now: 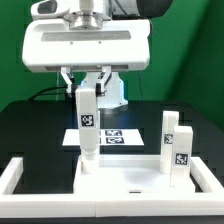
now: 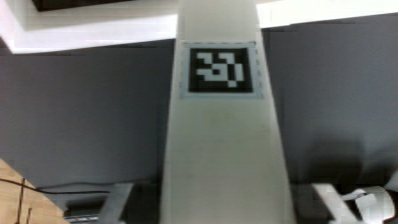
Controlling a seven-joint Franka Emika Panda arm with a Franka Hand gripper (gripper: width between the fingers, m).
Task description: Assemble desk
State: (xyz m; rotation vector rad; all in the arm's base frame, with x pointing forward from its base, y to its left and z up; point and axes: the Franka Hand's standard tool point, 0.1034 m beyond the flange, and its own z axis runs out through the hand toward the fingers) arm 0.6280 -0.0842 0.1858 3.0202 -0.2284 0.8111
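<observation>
White plastic leg (image 1: 87, 122) held upright in my hand (image 1: 87, 90), fingers (image 1: 70, 84) closed partway on its upper end, one on each side. Its black-and-white tag faces the exterior camera. Lower end of the leg hangs just above the tabletop panel (image 1: 125, 178), which lies flat directly below my hand, near the panel's corner on the exterior view's left. Two more legs (image 1: 175, 146) stand upright, well apart from my hand toward the exterior view's right, close together at the panel's right edge, each with a tag showing. Marker board (image 1: 112, 137) lies flat on the black surface (image 1: 30, 130) behind the held leg, partly hidden by it. Low white border rail (image 1: 18, 172) runs around the near side of the work area, below and outward from my hand on both sides. Wrist view: the leg (image 2: 222, 130) fills the middle of the frame lengthwise, tag plain on its face, with my fingertips (image 2: 111, 203) just visible at either side of it and dark surface behind.
</observation>
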